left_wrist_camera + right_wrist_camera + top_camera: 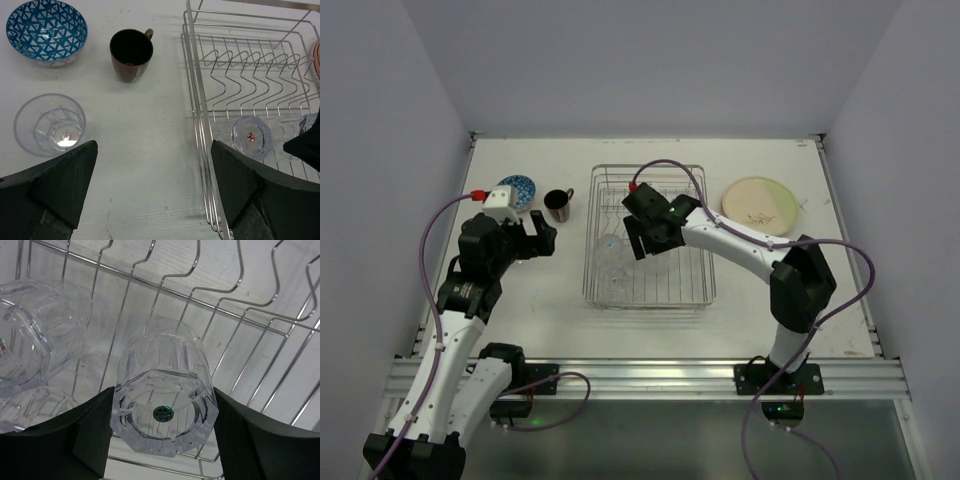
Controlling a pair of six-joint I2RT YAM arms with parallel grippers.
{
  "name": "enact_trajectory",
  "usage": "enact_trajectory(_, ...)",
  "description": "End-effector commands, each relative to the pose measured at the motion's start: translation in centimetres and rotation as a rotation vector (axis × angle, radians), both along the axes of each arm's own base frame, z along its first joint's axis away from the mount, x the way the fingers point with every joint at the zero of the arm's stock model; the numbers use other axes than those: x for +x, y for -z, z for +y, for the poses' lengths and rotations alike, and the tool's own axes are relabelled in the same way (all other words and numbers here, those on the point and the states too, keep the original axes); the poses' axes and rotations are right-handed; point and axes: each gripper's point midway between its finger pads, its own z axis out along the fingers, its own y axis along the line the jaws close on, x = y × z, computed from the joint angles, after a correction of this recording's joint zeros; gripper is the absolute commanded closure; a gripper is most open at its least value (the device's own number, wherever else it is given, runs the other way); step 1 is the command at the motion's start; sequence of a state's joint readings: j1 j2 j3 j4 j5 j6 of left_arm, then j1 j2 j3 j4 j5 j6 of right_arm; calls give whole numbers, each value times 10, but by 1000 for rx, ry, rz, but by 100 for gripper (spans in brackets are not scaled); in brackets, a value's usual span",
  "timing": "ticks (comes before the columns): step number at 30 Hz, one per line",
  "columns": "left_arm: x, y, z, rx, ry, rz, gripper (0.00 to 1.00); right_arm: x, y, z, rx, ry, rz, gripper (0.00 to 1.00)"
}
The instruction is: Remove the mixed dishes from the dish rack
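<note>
R fingers (65,445) either side of glass (165,410) in rack (225,310)

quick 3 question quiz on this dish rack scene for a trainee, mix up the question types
1. True or false: the mug stands outside the rack.
2. The plate lies: A in the rack; B on the table, right of the rack; C on the table, left of the rack.
3. Fill in: the right gripper has a finger on either side of a ___.

Key: 1 true; 2 B; 3 glass.
</note>
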State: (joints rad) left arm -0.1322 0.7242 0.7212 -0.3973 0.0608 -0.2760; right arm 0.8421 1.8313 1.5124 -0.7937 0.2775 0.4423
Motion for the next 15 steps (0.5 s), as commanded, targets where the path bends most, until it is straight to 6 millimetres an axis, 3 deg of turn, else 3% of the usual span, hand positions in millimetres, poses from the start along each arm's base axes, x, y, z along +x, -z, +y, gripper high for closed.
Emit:
enact_trajectory(1, 4, -22, -9, -19, 44, -72, 0, 6, -57, -8, 87, 31, -141, 71)
enact_trajectory(8, 4, -37, -31, -120, 128, -72, 0, -4, -106, -16, 223, -2, -226, 76)
enact_trajectory(9, 4, -40, -37, -144, 154, -72, 0, -7, -124, -20, 272, -8, -258, 76)
enact_trajectory(12, -4, -67, -71, -288, 320, -119, 0, -12, -152, -16, 409, -76, -308, 80)
enact_trajectory(14, -21, -80, -101, -430, 494, -103, 0, -19, -198, -15, 561, -148, -425, 81)
enact_trajectory(15, -25, -103, -112, -459, 581, -192, 0, -25, -200, -15, 607, -184, -426, 81)
